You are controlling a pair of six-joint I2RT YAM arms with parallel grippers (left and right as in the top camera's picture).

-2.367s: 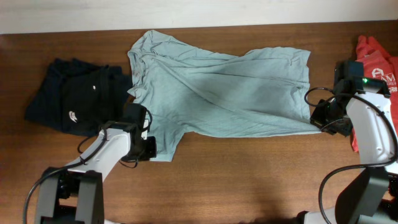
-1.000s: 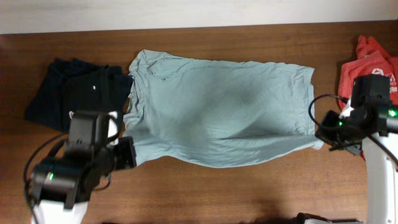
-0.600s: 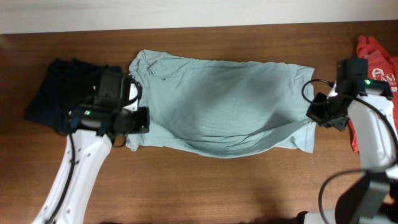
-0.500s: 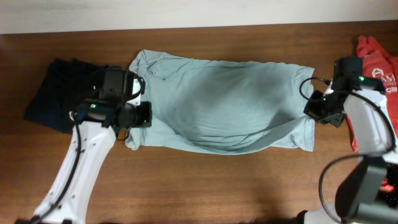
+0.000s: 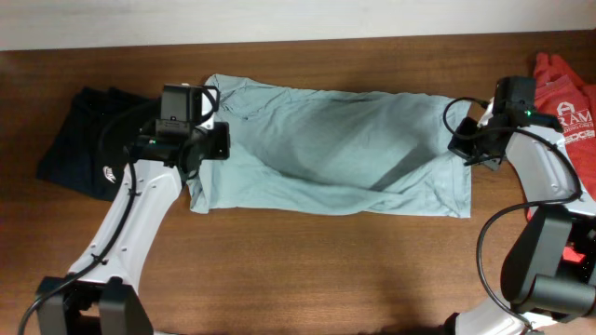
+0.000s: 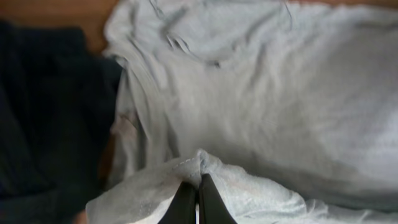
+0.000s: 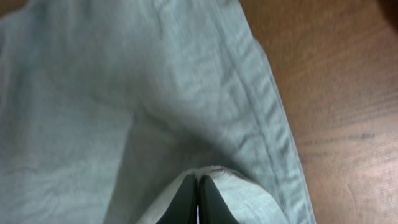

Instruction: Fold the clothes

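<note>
The pale grey-blue T-shirt point(image 5: 326, 149) lies across the table's middle, its near half doubled up over the far half. My left gripper point(image 5: 210, 140) is shut on a pinch of its left edge point(image 6: 198, 163). My right gripper point(image 5: 463, 144) is shut on a pinch of its right edge point(image 7: 205, 171). The navy white-logo T-shirt point(image 5: 88, 144) lies crumpled at the far left, also dark in the left wrist view point(image 6: 43, 112). The red white-lettered T-shirt point(image 5: 563, 93) lies at the far right, behind the right arm.
Brown wooden tabletop point(image 5: 317, 270) runs along the near side below the shirt. A pale wall edge point(image 5: 279, 19) borders the table's far side.
Both grippers have carried the shirt's near edge away from me, toward the far edge, folding it over. The shirt now forms a narrower band.
</note>
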